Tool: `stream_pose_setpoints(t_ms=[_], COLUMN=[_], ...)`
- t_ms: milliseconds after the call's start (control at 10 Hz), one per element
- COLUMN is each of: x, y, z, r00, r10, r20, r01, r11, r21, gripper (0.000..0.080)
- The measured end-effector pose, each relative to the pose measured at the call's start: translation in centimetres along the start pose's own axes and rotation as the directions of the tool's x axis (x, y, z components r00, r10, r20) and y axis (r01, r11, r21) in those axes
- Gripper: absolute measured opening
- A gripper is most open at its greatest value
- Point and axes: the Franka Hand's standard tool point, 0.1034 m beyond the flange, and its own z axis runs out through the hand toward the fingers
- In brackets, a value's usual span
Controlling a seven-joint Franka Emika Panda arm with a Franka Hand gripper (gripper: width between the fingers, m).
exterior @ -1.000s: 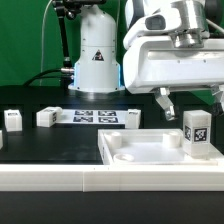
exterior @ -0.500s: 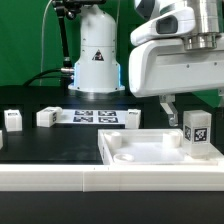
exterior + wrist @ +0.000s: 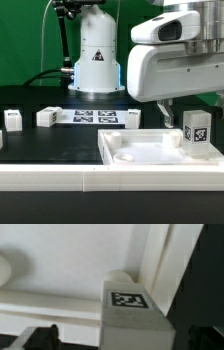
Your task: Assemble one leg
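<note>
Your gripper [image 3: 124, 339] hangs wide open and empty above the leg [image 3: 195, 133], which stands upright on the panel [image 3: 120, 150], just beside its raised rim. Centre the leg between the fingers, lower straight, then close.

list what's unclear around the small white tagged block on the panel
Small white stubby leg block: its foot, wrist view, hidden by its own body.
Large flat white rimmed panel: exterior view, cut off by the right edge.
Dark fingertips: wrist view, blurred, cut by the edge.
</note>
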Motion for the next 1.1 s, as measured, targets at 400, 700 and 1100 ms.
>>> stream_pose_setpoints(t_ms=[400, 700, 1100], x=[-0.02, -0.02, 0.04], y=[0.00, -0.01, -0.56], z=[0.04, 0.05, 0.20], r00=[1.000, 1.000, 0.873], r10=[0.000, 0.022, 0.486], r20=[0.001, 0.001, -0.030], r01=[0.000, -0.022, -0.487], r11=[1.000, 1.000, 0.874], r21=[0.000, 0.000, -0.007], gripper=[0.0291, 0.0291, 0.0292])
